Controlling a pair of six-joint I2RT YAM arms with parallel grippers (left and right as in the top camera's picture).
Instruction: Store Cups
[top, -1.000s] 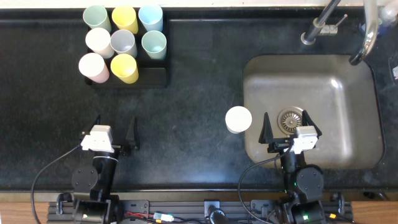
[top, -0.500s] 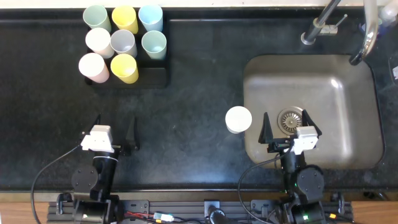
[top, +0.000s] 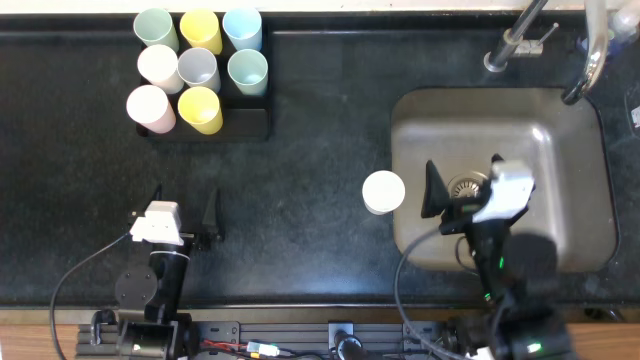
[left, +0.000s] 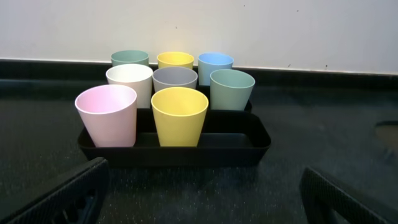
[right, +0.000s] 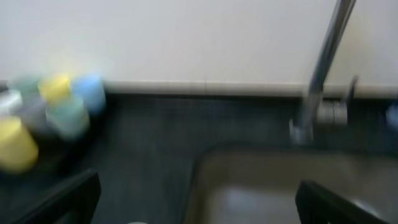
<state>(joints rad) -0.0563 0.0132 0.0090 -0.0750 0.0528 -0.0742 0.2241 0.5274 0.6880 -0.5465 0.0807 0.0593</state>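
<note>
A lone white cup (top: 383, 192) stands on the black counter just left of the sink (top: 560, 130). Several pastel cups sit in a black tray (top: 250, 123) at the back left, among them a pink cup (left: 107, 115) and a yellow cup (left: 180, 115) in the front row. My left gripper (top: 186, 208) is open near the front edge and faces the tray (left: 249, 146) from a distance. My right gripper (top: 463, 180) is open over the sink's left part, just right of the white cup, with nothing in it. In the right wrist view the tray's cups (right: 50, 106) lie far off.
A metal faucet (top: 520, 35) rises behind the sink, whose drain (top: 466, 190) lies under my right gripper. The faucet (right: 323, 68) also stands ahead in the right wrist view. Open black counter stretches between the tray and the sink. A pale wall runs along the back.
My right arm has lifted and moved away from its base, further over the sink, its gripper still open. The left arm and all cups have stayed put.
</note>
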